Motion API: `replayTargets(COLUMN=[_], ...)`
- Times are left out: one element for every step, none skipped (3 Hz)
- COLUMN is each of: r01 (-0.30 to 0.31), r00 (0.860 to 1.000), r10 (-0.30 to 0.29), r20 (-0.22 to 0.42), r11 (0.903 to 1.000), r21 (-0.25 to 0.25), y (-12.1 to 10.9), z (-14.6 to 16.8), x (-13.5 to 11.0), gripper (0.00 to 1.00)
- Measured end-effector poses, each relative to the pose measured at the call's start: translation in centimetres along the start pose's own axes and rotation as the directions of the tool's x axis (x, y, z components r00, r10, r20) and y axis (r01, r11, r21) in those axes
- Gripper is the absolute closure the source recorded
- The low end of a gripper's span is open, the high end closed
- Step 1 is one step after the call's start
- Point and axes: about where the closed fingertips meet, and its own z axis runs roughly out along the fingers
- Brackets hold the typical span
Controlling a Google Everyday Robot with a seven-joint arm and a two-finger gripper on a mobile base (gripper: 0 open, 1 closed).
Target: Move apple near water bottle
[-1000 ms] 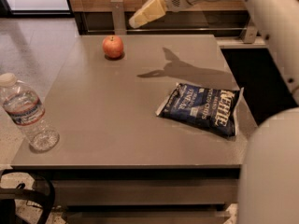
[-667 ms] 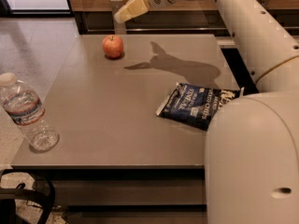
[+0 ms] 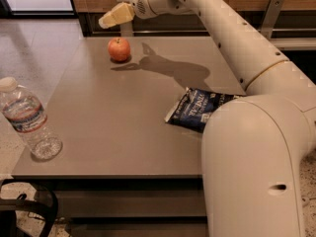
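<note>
The apple (image 3: 119, 49) is small, round and red-orange. It sits on the grey table (image 3: 123, 127) near its far left corner. The water bottle (image 3: 27, 118) is clear with a white cap and a red, white and blue label. It stands upright at the table's front left edge, far from the apple. My gripper (image 3: 112, 16) has cream-coloured fingers. It hangs in the air above the apple, a little to its left, and holds nothing. The white arm reaches to it from the right.
A dark blue chip bag (image 3: 197, 108) lies on the right side of the table, partly hidden by my arm's large white link (image 3: 252, 172). A wooden wall and a rail run behind the table. A tiled floor lies to the left.
My gripper has swung left, from right of the apple to above and slightly left of it. Its shadow on the table moved left too. The apple, bottle and bag have not moved.
</note>
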Motion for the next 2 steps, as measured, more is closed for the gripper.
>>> replayTargets(r01=[-0.042,-0.102], r00=[0.999,0.992], r10=[0.041,0.1], r20=[-0.025,-0.078], r11=[0.999,0.9943], r21=[-0.014,-0.031], y=[1.7,4.1], z=[1.0,2.2], x=[1.9,5.8], gripper=[0.0,0.0])
